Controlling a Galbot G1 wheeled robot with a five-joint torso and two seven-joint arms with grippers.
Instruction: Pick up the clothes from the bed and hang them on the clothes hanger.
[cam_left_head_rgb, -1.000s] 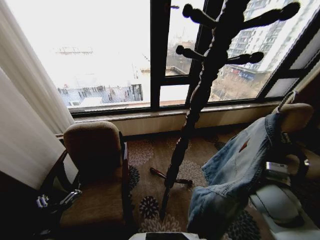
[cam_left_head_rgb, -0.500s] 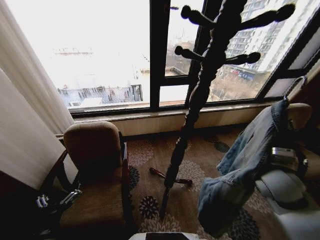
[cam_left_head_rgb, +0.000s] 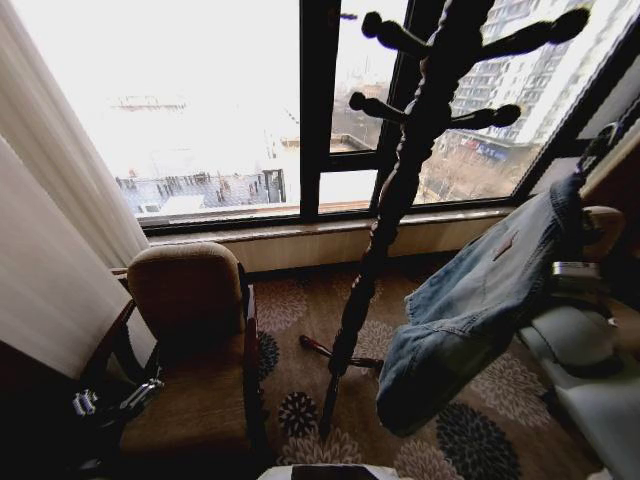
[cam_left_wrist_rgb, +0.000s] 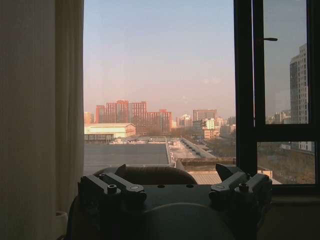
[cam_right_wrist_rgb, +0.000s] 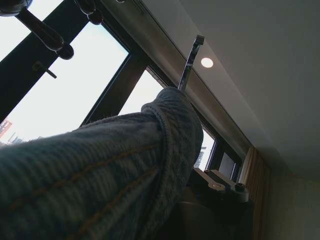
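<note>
The denim jacket (cam_left_head_rgb: 470, 310) hangs in the air at the right of the head view, on its hanger from the right gripper, its collar end up near the window frame and its lower part sagging down over the patterned carpet (cam_left_head_rgb: 400, 340). In the right wrist view the blue fabric (cam_right_wrist_rgb: 100, 170) fills the near foreground, and the thin metal hook of the clothes hanger (cam_right_wrist_rgb: 190, 62) sticks up out of its top fold toward the ceiling. In the head view that hook (cam_left_head_rgb: 600, 140) shows as a dark loop just above the jacket's collar.

The right gripper (cam_left_head_rgb: 578, 275) sits just behind the jacket's upper edge, touching or nearly touching the cloth. Its fingers are clenched on the hanger, though the denim covers them.

A dark wooden coat stand (cam_left_head_rgb: 400, 190) with 4 visible pegs rises from the carpet just left of the jacket, apart from it. Behind it runs a wide window (cam_left_head_rgb: 200, 110) with dark frames.

The left gripper (cam_left_wrist_rgb: 175, 187) rests low at the left, beside a brown armchair (cam_left_head_rgb: 190, 340). In the left wrist view its 2 fingers (cam_left_wrist_rgb: 115, 187) stand well apart with nothing between them, facing the window and a pale curtain (cam_left_wrist_rgb: 40, 110).
</note>
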